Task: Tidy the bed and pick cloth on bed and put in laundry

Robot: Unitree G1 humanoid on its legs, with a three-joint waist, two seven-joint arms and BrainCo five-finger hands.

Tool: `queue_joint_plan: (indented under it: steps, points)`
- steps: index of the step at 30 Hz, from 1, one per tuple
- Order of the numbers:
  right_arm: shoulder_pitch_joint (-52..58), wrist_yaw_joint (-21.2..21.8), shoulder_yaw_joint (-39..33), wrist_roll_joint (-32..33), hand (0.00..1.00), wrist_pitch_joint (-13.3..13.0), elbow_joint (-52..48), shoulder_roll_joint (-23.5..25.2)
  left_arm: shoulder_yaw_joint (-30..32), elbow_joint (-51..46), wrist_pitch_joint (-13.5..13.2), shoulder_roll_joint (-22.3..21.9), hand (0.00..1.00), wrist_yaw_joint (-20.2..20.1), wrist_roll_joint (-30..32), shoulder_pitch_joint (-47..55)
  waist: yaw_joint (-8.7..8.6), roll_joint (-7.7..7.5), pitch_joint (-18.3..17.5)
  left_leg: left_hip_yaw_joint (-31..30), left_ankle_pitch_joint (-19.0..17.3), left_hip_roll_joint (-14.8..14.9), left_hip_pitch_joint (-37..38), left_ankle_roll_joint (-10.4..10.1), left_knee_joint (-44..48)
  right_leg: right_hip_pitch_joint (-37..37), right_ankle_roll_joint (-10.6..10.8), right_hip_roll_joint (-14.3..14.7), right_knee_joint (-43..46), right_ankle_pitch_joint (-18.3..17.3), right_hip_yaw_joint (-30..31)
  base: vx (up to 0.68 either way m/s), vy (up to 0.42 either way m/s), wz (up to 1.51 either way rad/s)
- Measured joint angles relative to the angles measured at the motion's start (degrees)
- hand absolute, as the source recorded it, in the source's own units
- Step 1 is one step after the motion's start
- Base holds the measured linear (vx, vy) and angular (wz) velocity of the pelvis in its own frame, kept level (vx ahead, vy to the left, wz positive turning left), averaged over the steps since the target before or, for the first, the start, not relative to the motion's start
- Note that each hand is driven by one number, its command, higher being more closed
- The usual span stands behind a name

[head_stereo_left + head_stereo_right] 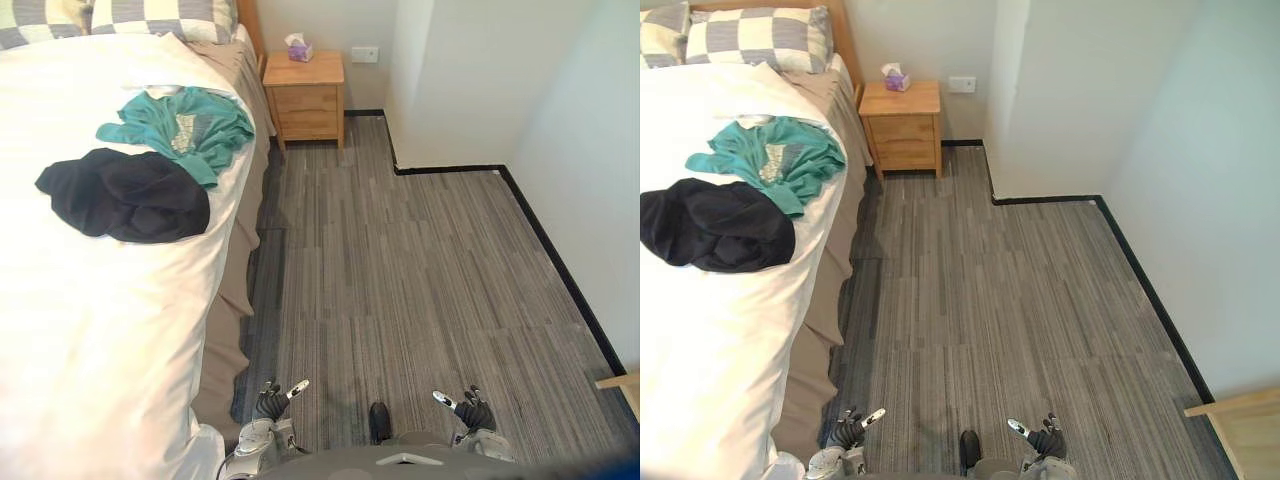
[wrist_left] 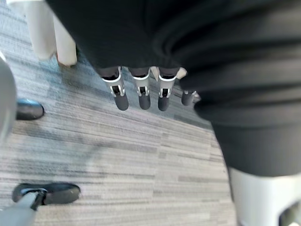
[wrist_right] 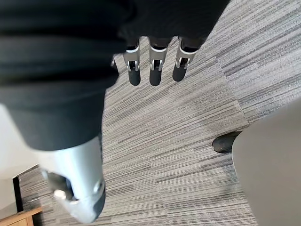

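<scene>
Grey carpet (image 1: 420, 260) by bed (image 1: 90, 330) with teal cloth (image 1: 185, 125) and black cloth (image 1: 125, 195), left hand (image 1: 272, 400), right hand (image 1: 472, 410) low, fingers (image 2: 144, 98) straight, empty

Matt cloth garments (image 1: 125, 192), wooden nightstand (image 1: 305, 97)

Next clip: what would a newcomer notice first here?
Two crumpled garments on the white bed: a black cloth and, beside it toward the pillows, a teal cloth. The left hand and right hand hang open low over the grey floor, holding nothing.

Wooden nightstand (image 1: 305, 97) (tissue box (image 1: 298, 47) on top) stands on grey striped carpet (image 1: 420, 280).
</scene>
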Motion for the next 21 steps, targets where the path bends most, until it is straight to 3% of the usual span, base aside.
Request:
queue_joint_plan:
  steps: [1,4,5,6,7,8,9,11,14,16,18,19,21]
  points:
    - [-0.6,0.2,-0.6,0.1,0.00,0.1,0.9,0.0,1.0,0.0,0.0,0.0,0.00,0.3,0.9,-0.1,0.01,-0.05,0.3,1.1,-0.2,0.4,0.0,-0.1,-0.4,0.0,-0.1,0.1,0.1,-0.1,-0.9,-0.02,0.038,0.24]
    - [-1.2,1.5,-2.2,1.0,0.00,0.5,1.8,-1.1,6.7,0.3,0.8,-1.0,0.00,0.7,1.0,0.1,0.90,2.06,1.5,5.7,-5.7,5.3,-2.0,-1.5,4.3,-2.0,-1.5,2.6,6.9,-3.4,-6.0,0.03,0.003,-0.18]
    - [-1.1,2.0,-1.8,1.7,0.00,0.5,2.0,-1.3,9.7,0.7,1.1,-0.2,0.00,1.0,0.6,1.2,2.33,1.35,2.0,6.8,-7.2,6.3,-3.0,-3.2,11.9,-3.2,-2.5,1.9,13.4,-9.0,-8.0,0.11,-0.059,-0.41]
    - [-1.7,2.1,-1.7,2.2,0.00,0.6,2.8,-1.0,12.4,0.4,1.3,0.7,0.00,1.1,-0.1,0.9,2.38,-0.56,3.6,6.5,-5.5,7.6,-7.5,-3.2,25.0,-2.9,-2.9,1.3,16.2,-11.3,-7.7,0.10,-0.082,-0.33]
    - [-1.3,2.2,-1.7,2.1,0.00,0.6,3.0,-1.2,12.9,0.0,1.3,0.8,0.00,1.3,-0.5,0.9,2.48,-1.10,3.4,5.8,-3.3,8.0,-10.1,-2.5,30.2,-2.5,-3.2,0.9,16.1,-11.5,-7.7,0.08,-0.152,-0.14]
    - [-0.7,2.4,-1.6,2.1,0.00,0.6,2.9,-1.8,13.1,-0.5,1.2,0.2,0.00,1.7,-0.5,1.0,2.64,-1.15,3.5,5.2,1.9,8.7,-13.6,-1.3,37.3,-0.8,-3.3,0.4,14.6,-11.5,-7.1,0.15,-0.137,-0.18]
    - [-0.6,2.5,-1.8,2.1,0.00,0.6,2.4,-1.9,13.2,-1.2,0.9,-0.4,0.00,1.7,-0.5,1.1,3.01,-1.68,3.9,5.0,4.9,8.9,-16.4,-1.1,42.6,0.5,-3.4,0.1,13.8,-11.6,-5.8,0.20,-0.096,-0.23]
    - [-0.6,2.6,-2.2,2.1,0.00,0.8,2.4,-2.6,13.2,-1.8,0.8,-1.0,0.00,1.6,-0.6,0.9,2.88,-0.24,4.6,4.3,1.0,7.8,-18.5,-1.1,44.4,1.7,-3.6,-0.1,12.7,-11.7,-4.4,0.23,-0.036,-0.28]
    - [-1.9,3.0,-2.4,2.1,0.00,1.7,3.3,-2.9,13.3,-1.9,0.5,-1.8,0.00,1.7,-1.2,0.7,3.12,-0.34,4.9,4.3,-3.5,2.8,-21.8,-1.1,35.4,4.5,-2.3,-1.5,8.8,-10.9,-2.7,0.21,-0.011,-0.29]
    - [-2.5,3.0,-2.4,2.1,0.00,1.9,3.3,-2.4,13.2,-1.8,0.6,-1.5,0.00,1.7,-1.0,0.5,3.27,-0.45,5.0,4.1,-3.1,0.2,-22.2,-1.1,24.8,6.1,-1.7,-2.1,6.9,-11.0,-1.8,0.32,0.071,-0.23]
    - [-3.0,3.0,-2.5,2.1,0.00,1.9,3.3,-2.0,12.8,-1.8,0.7,-1.2,0.00,1.7,-0.5,0.1,3.26,-0.86,5.2,3.6,1.2,-3.2,-22.3,-0.7,12.1,7.2,-0.5,-3.5,5.7,-11.4,-1.1,0.30,0.120,-0.25]
    - [-3.3,3.0,-2.4,2.0,0.00,1.9,3.3,-1.8,12.3,-1.8,0.8,-1.1,0.00,1.7,-0.4,0.0,3.56,-0.79,5.2,2.6,5.3,-4.7,-22.8,-0.4,5.3,7.6,0.3,-4.0,5.2,-11.9,-0.7,0.35,0.167,-0.21]
    - [-3.2,2.7,-2.4,2.0,0.00,1.9,3.6,-1.3,11.8,-1.7,0.8,-1.3,0.00,1.6,-0.4,-0.6,4.98,-0.21,5.2,2.5,12.6,-4.8,-23.8,1.1,0.8,8.9,2.9,-4.2,4.8,-13.6,0.4,0.42,0.211,-0.28]
